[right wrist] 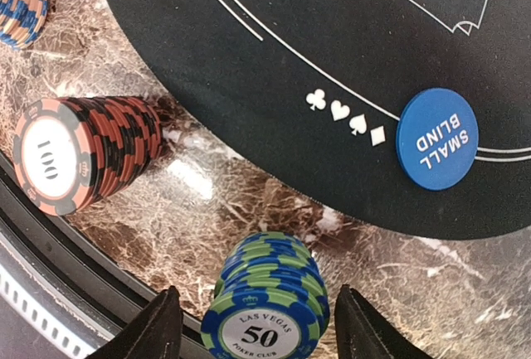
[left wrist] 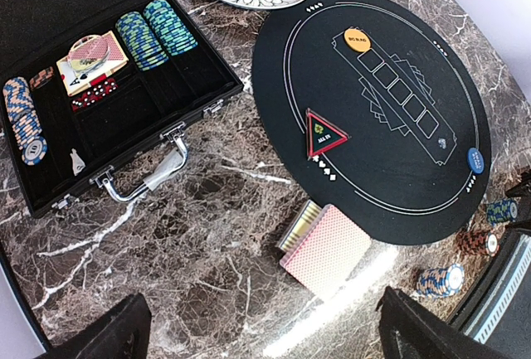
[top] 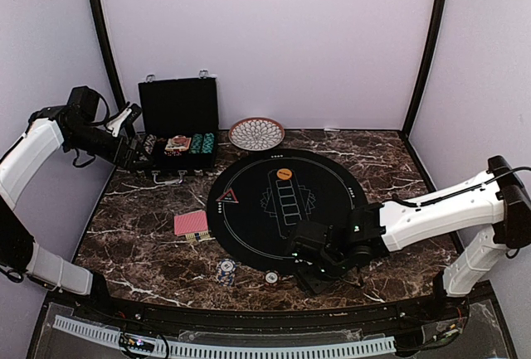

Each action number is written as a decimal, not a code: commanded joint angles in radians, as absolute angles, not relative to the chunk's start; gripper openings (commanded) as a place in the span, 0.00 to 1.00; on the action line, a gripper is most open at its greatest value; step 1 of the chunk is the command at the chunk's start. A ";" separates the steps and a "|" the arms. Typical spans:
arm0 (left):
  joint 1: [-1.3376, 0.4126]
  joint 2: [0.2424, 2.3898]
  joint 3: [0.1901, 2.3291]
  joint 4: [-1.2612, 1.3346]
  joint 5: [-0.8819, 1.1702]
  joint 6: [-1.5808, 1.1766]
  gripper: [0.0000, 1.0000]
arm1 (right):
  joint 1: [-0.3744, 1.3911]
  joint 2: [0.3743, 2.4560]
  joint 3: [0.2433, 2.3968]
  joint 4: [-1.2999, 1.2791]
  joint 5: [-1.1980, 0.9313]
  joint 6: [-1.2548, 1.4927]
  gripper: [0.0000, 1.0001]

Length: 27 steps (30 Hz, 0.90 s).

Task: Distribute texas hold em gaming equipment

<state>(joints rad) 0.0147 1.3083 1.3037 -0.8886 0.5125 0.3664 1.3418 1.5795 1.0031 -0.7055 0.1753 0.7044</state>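
A blue-and-green poker chip stack (right wrist: 270, 305) stands on the marble between the fingers of my right gripper (right wrist: 257, 297). The jaws are open, with a gap on each side of the stack. A red-and-black chip stack (right wrist: 83, 152) and an orange-and-blue chip stack (right wrist: 21, 7) stand to its left. The blue button disc (right wrist: 436, 138) lies on the black round mat (right wrist: 332, 60). My left gripper (left wrist: 261, 338) hangs open and empty, high at the left side of the table. The orange disc (left wrist: 357, 40) and red triangle marker (left wrist: 326, 133) lie on the mat.
The black hinged case (left wrist: 124, 118) lies open at the back left, holding more chips (left wrist: 158, 31) and cards (left wrist: 91, 60). The patterned dish (top: 256, 133) sits behind the mat. The table's near edge rail (right wrist: 50, 293) runs close to the chip stacks.
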 commanded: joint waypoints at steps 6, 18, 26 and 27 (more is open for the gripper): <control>0.011 1.275 1.324 -0.914 0.523 0.385 0.99 | 1.332 1.582 0.981 -0.684 0.201 0.712 0.58; 0.012 1.273 1.321 -0.916 0.521 0.388 0.99 | 1.330 1.574 0.995 -0.688 0.203 0.710 0.36; 0.011 1.273 1.317 -0.916 0.519 0.391 0.99 | 1.329 1.561 1.035 -0.728 0.207 0.704 0.17; 0.011 1.273 1.316 -0.916 0.519 0.391 0.99 | 1.329 1.558 1.044 -0.737 0.208 0.703 0.14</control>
<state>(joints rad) 0.0147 1.3083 1.3037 -0.8894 0.5121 0.3748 1.3342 1.5791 0.9936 -0.7082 0.1871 0.7086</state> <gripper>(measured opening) 0.988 0.389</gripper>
